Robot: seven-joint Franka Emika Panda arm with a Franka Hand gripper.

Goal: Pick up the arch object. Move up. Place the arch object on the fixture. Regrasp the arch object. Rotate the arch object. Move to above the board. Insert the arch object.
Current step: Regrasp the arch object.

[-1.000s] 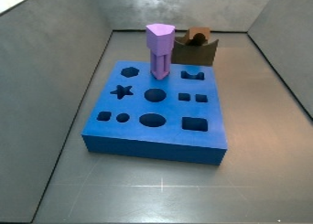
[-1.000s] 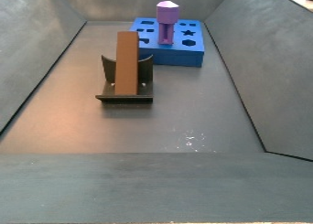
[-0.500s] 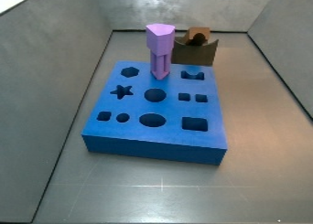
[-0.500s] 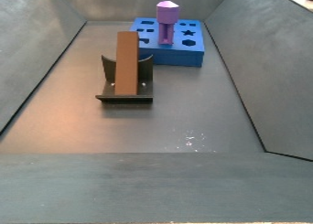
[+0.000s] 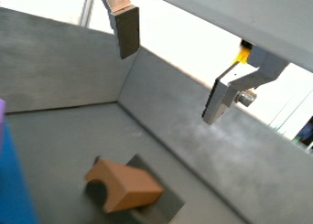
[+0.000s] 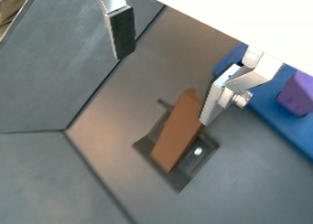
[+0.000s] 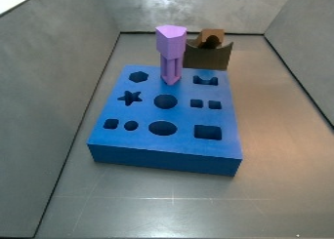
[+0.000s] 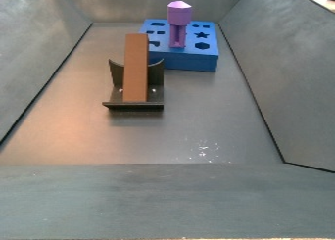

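arch object leaning in fixture, gripper clear

gripper point(image 6: 171, 68): fingers wide apart, empty, high above the floor; seen only in both wrist views. arch object point(image 8: 135, 68): long axis tilted, propped in the fixture point(image 8: 132, 95). board point(image 7: 166, 120): beyond, purple peg point(image 7: 170, 54) upright.

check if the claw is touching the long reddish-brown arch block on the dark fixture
Apart. In a wrist view the claw hangs open above the long reddish-brown arch block, which leans in the dark fixture; bare floor shows between its fingers and the block.
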